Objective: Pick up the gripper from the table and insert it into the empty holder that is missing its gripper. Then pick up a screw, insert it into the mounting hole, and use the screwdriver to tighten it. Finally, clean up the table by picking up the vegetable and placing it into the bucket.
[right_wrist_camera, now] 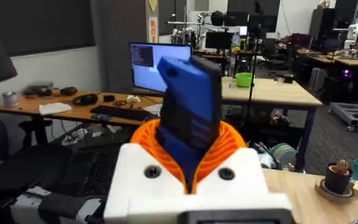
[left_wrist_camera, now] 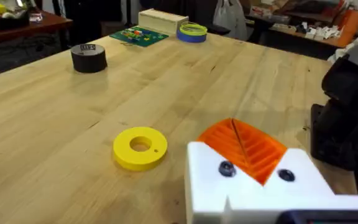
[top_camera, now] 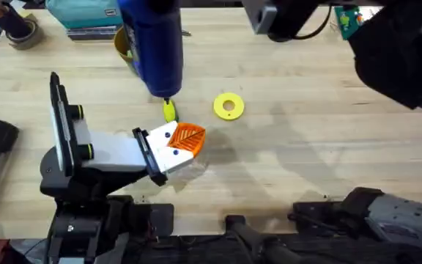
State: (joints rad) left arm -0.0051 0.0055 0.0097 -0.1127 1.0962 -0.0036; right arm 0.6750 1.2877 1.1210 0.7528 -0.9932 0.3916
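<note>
My right gripper (right_wrist_camera: 191,149) is shut on the blue screwdriver (right_wrist_camera: 188,112), orange pads on both sides of its body. From overhead the screwdriver (top_camera: 152,40) hangs large under the camera, tip pointing down at the table. Below the tip lies the yellow vegetable (top_camera: 168,111), partly covered. The orange-yellow bucket (top_camera: 123,44) peeks out behind the screwdriver. My left gripper (top_camera: 189,138) (left_wrist_camera: 244,146) lies low over the table, shut with its orange pads together and nothing between them. The orange gripper (left_wrist_camera: 263,152) sits in the white holder (left_wrist_camera: 241,193); a dark screw head (left_wrist_camera: 227,168) shows in it.
A yellow ring-shaped disc (top_camera: 228,105) (left_wrist_camera: 140,147) lies just beyond the left fingertips. A black tape roll (left_wrist_camera: 89,58), a blue tape roll (left_wrist_camera: 192,31) and a green board (left_wrist_camera: 138,35) sit at the table's far side. Bare wood stretches across the table's right half (top_camera: 321,125).
</note>
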